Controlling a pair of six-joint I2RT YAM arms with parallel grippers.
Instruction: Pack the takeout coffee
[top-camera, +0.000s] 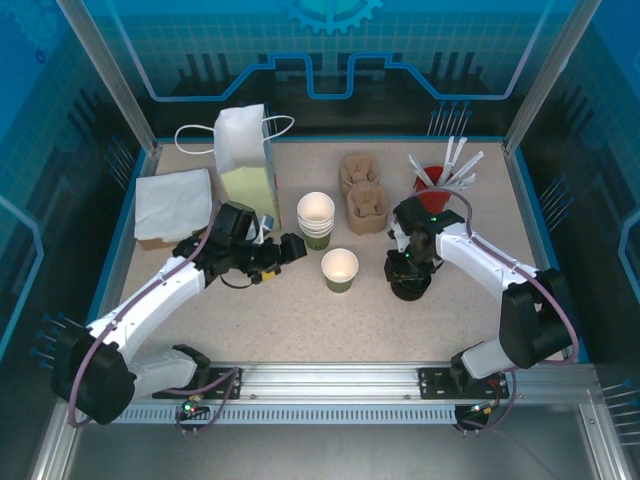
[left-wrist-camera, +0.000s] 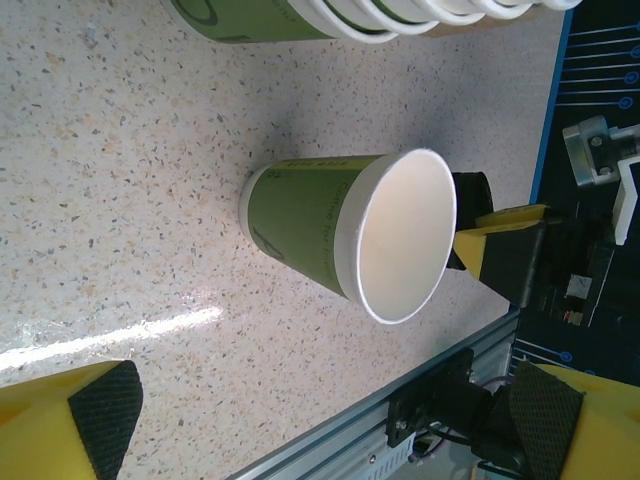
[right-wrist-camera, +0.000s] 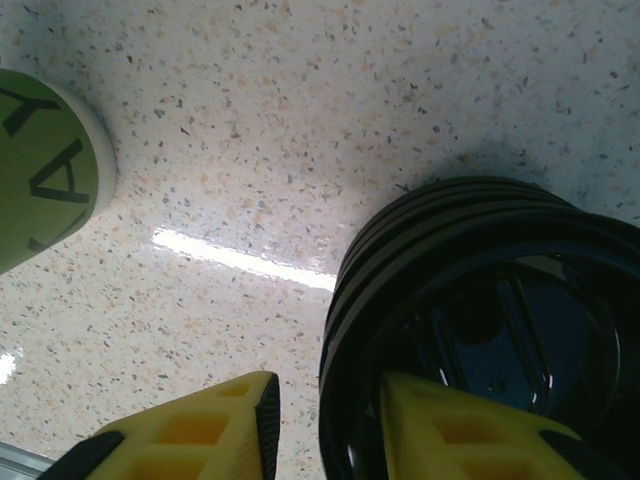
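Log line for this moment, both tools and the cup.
left tool open, aimed at coffee cup, apart | right tool closing, astride rim of black lid stack | coffee cup upright, unlidded, unpacked

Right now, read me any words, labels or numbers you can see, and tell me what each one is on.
"A": a large black letter on the takeout coffee cup, right wrist view; the letter above it is cut off.
Small print on that cup's side, left wrist view: too blurred to read.
Dark curved mark on the bottom cup of the cup stack: cut off, unreadable.
Paper bag and black lids: no text visible.
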